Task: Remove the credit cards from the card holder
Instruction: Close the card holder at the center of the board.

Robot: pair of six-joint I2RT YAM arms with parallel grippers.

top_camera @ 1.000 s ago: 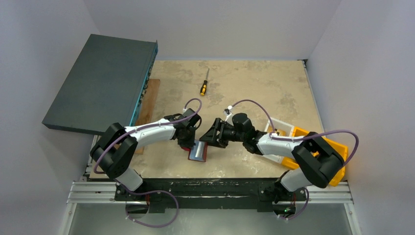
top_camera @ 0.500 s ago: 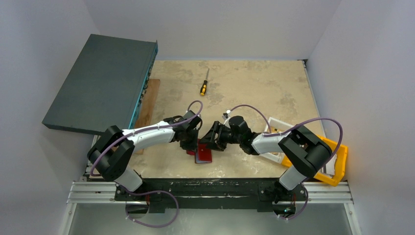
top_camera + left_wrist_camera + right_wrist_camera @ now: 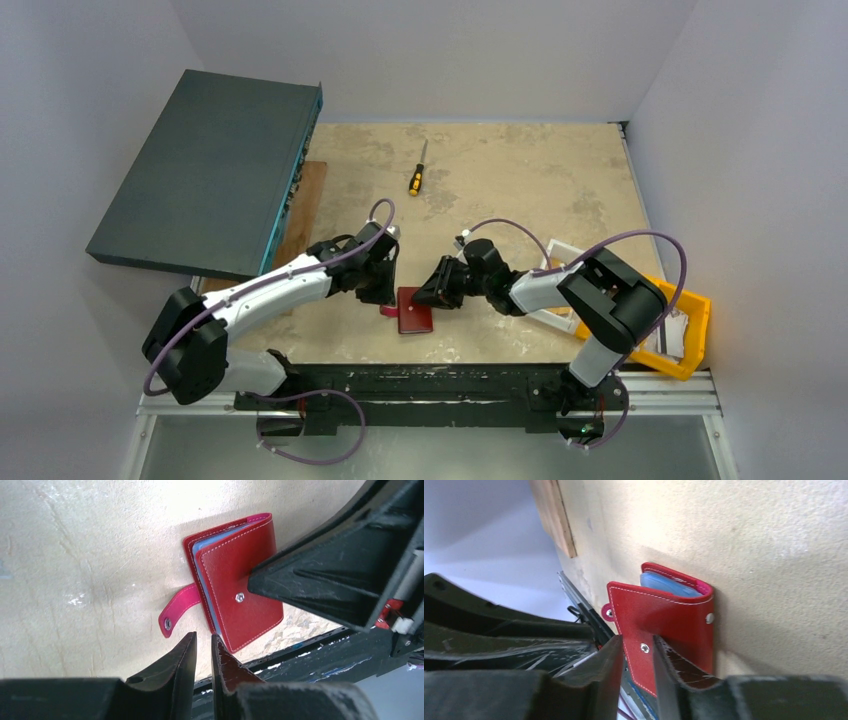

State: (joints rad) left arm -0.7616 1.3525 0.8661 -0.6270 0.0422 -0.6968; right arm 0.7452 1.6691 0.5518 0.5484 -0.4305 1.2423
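Observation:
The dark red card holder [image 3: 414, 318] [image 3: 240, 590] [image 3: 669, 615] lies flat near the table's front edge. It is folded almost closed, and its pink tab [image 3: 175, 615] is unsnapped and splayed out. Only pale blue sleeve edges [image 3: 671, 585] show between the covers; the credit cards are hidden inside. My left gripper [image 3: 385, 290] [image 3: 203, 637] hovers just beside the holder's tab side, all but shut, with nothing in the thin slit. My right gripper [image 3: 425, 297] [image 3: 638, 642] reaches in from the right. Its fingers stand slightly apart at the top cover, either side of the metal snap [image 3: 644, 648].
A yellow-handled screwdriver [image 3: 416, 178] lies at the back. A dark grey box [image 3: 210, 165] and a wooden board [image 3: 305, 205] are at the left. A white bin [image 3: 565, 262] and an orange bin [image 3: 680, 340] are at the right. The black front rail [image 3: 420, 380] runs close below the holder.
The holder, earlier held up open at my left gripper with a silvery card showing, now lies folded on the table. My left arm drew back; my right gripper moved onto the holder and narrowed.

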